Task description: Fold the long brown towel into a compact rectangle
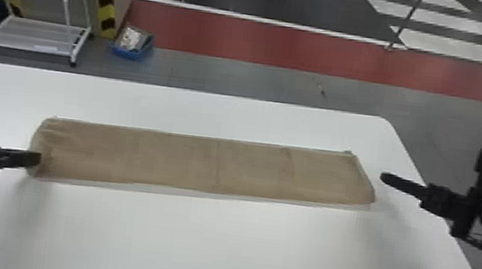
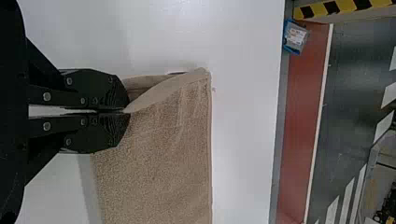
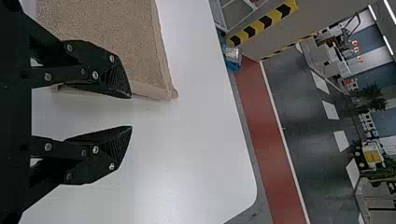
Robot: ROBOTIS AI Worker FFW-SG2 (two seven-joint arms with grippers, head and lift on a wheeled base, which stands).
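Item: one brown towel (image 1: 206, 165), laid out as a long strip on the table (image 1: 241, 240). Its long axis runs from your left to your right, roughly along the table's far edge. Layers show at its end, so you can count a lengthwise fold as likely made.

Item: left end effector (image 2: 126, 111), at the towel's left end. Fingers drawn together, a pinch of the end's edge between the tips; the cloth there rises in a slanting crease.

Item: right end effector (image 3: 131, 112), just beyond the towel's right end. Fingers partly open, nothing between them; one finger overlaps the cloth in the wrist view, and you cannot tell whether they touch.

Governing relation: each arm has its own short end, and the towel's length lies between. From your left grip, the bulk of the cloth lies to the right, so the next fold probably carries that end rightward along the long axis.

Caution: your pinch looks shallow, near the edge. A lift off that axis could skew the layers, or let the lower one slip free.
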